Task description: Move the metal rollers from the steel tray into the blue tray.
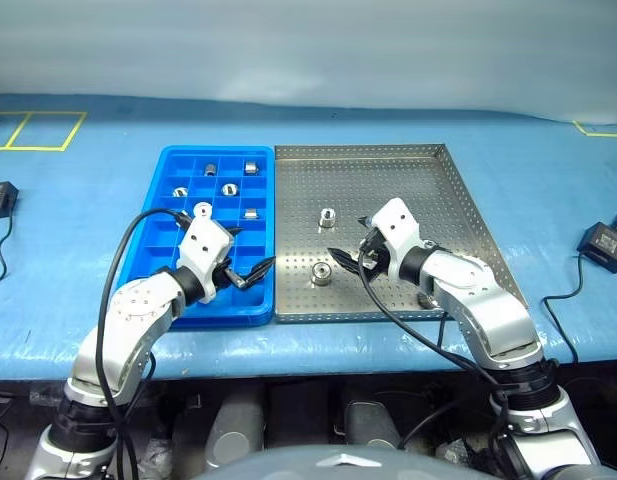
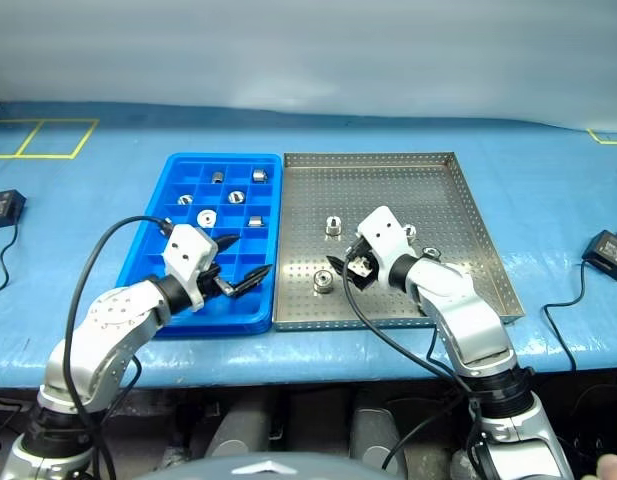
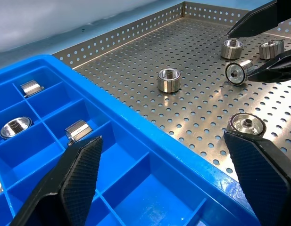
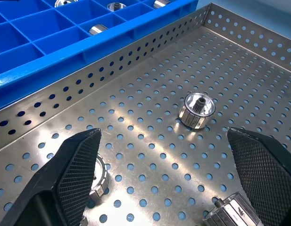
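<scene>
Hovering spread, right gripper (image 1: 348,258) sits just right of nearest roller (image 1: 321,274), upright in steel tray (image 1: 458,210); left gripper (image 1: 250,270) farther, spread over blue tray (image 1: 160,200).

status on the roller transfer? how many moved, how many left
Done: six metal rollers sit in blue tray compartments. In hand: nothing; the left gripper and right gripper are both open and empty. Left: at least four rollers on the steel tray, the nearest beside the right gripper.

Rollers (image 4: 196,110) = shiny ribbed metal, steel tray (image 1: 388,165) is matte perforated sheet, blue tray (image 1: 168,165) glossy smooth plastic, finger pads (image 4: 77,162) rough black.
</scene>
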`<state>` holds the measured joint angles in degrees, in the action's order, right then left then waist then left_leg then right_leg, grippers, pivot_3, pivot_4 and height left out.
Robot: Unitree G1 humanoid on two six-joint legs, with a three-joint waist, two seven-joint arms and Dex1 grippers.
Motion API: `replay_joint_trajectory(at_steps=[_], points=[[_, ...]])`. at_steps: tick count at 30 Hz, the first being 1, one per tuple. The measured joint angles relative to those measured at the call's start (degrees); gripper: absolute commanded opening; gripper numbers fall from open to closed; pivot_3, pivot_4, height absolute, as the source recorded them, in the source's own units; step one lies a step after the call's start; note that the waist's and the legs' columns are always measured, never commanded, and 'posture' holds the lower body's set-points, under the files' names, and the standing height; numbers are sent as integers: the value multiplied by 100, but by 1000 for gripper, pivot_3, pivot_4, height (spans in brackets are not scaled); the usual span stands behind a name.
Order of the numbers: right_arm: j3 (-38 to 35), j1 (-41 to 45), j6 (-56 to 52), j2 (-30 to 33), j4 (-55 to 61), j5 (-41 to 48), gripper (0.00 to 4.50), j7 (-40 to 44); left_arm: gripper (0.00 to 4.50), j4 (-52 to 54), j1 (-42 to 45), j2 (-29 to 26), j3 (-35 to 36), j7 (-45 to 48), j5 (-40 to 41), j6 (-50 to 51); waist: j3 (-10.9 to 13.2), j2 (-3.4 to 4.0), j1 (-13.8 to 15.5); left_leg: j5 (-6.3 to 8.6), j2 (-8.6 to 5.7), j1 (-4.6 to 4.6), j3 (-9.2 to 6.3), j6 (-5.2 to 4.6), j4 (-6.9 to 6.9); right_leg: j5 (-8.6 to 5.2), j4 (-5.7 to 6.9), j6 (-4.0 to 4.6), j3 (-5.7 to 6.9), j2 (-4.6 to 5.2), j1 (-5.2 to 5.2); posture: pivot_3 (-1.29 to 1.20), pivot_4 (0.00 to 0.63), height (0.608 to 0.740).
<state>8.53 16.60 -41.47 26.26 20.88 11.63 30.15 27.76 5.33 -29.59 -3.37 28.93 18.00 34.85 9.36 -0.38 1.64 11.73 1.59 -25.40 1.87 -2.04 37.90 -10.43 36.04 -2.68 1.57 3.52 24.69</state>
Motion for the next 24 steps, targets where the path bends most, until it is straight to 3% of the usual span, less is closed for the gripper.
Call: replay_joint_trajectory(at_steps=[13,24], points=[[-10,-23,11,4,25,14,4500,-28,4477,-63,353,-123,-198,212,-73,51,0,0,4,0,-1,1,-1,0,2,0,0,0,1,-1,-2,40,150,740],[-183,-611,118,268,715,146,4500,119,4477,-1047,2197,-376,-1689,1316,-704,97,0,1,-47,1,-16,-8,8,-3,1,0,-3,-1,-1,-3,0,-45,150,740]])
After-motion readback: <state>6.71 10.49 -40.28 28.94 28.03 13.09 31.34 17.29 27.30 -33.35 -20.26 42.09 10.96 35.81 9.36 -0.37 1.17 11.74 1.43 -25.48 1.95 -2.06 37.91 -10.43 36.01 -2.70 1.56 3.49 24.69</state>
